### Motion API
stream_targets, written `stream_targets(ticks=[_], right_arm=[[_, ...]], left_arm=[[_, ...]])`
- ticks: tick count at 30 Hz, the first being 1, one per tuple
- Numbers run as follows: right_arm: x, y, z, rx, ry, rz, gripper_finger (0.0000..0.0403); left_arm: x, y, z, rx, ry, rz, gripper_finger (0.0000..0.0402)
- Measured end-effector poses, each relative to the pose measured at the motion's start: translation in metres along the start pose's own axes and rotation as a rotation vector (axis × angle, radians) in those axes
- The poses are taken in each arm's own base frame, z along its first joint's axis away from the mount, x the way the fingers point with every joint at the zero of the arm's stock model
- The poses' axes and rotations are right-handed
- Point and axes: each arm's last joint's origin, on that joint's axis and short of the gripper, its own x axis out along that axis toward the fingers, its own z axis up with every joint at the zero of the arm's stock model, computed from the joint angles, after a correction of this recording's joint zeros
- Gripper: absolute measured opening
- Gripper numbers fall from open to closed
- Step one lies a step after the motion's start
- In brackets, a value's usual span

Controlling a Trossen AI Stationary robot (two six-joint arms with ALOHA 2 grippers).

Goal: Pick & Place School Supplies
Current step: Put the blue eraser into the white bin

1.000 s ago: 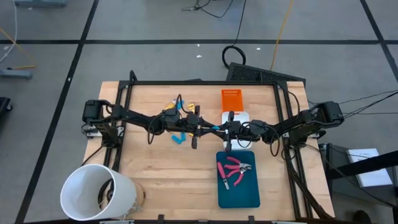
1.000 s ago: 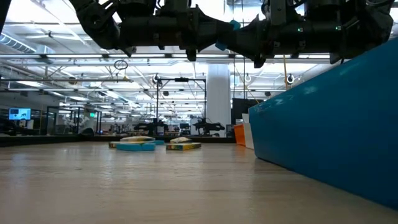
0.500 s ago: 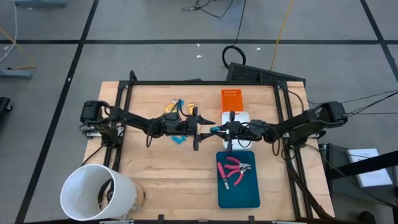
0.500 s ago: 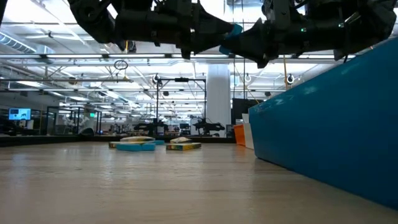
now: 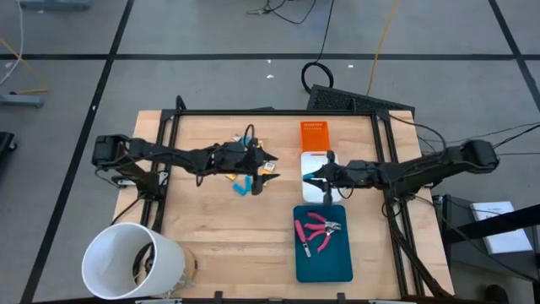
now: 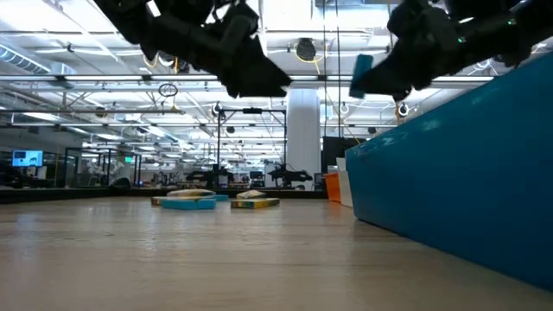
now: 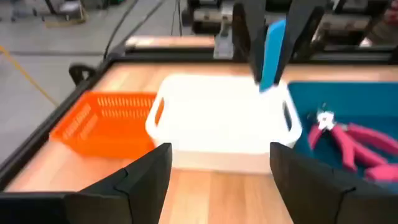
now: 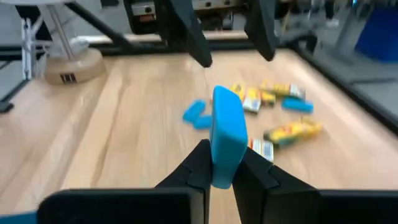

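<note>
My right gripper (image 5: 310, 176) hangs over the white tray (image 5: 331, 159), shut on a stubby light-blue piece (image 7: 272, 53). My left gripper (image 5: 268, 165) faces it from the table's left, open and holding nothing, its fingers (image 7: 149, 180) spread wide. More light-blue pieces (image 8: 196, 115) and yellow-orange pieces (image 8: 292, 130) lie flat on the wood below and beyond the left gripper. Pink-red handled tools (image 5: 319, 230) lie in the teal tray (image 5: 324, 263). My right gripper pinches one end of the light-blue piece (image 8: 224, 158) between its two fingers. The fingers come nearly level from the table's right. The rest of the piece sticks out past the fingertips (image 7: 254, 62), lifted clear above the white tray.
An orange tray (image 5: 312, 135) stands behind the white one. A big white bucket (image 5: 131, 262) stands at the near left corner. A black frame (image 5: 270, 112) rims the table. Bare wood lies between the bucket and the teal tray.
The two grippers met over the table's middle with the light-blue piece between them. My left gripper has opened, let go of the piece and drawn back toward the left. My right gripper has pulled back toward the right with the piece. Both have tipped down from level.
</note>
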Motion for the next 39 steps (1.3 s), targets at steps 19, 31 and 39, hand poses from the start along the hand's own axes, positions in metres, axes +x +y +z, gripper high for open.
stream_targets(ticks=[19, 31, 39], right_arm=[[-0.018, -0.011, -0.057, 0.164, 0.208, -0.061, 0.0032], [-0.020, -0.012, -0.065, 0.160, 0.234, -0.062, 0.0043], [-0.020, -0.012, -0.065, 0.160, 0.234, -0.061, 0.0048]], left_arm=[[-0.016, 0.020, -0.079, -0.157, 0.148, 0.169, 0.0276], [-0.018, 0.019, -0.085, -0.176, 0.150, 0.174, 0.0276], [-0.018, 0.019, -0.085, -0.180, 0.152, 0.174, 0.0276]])
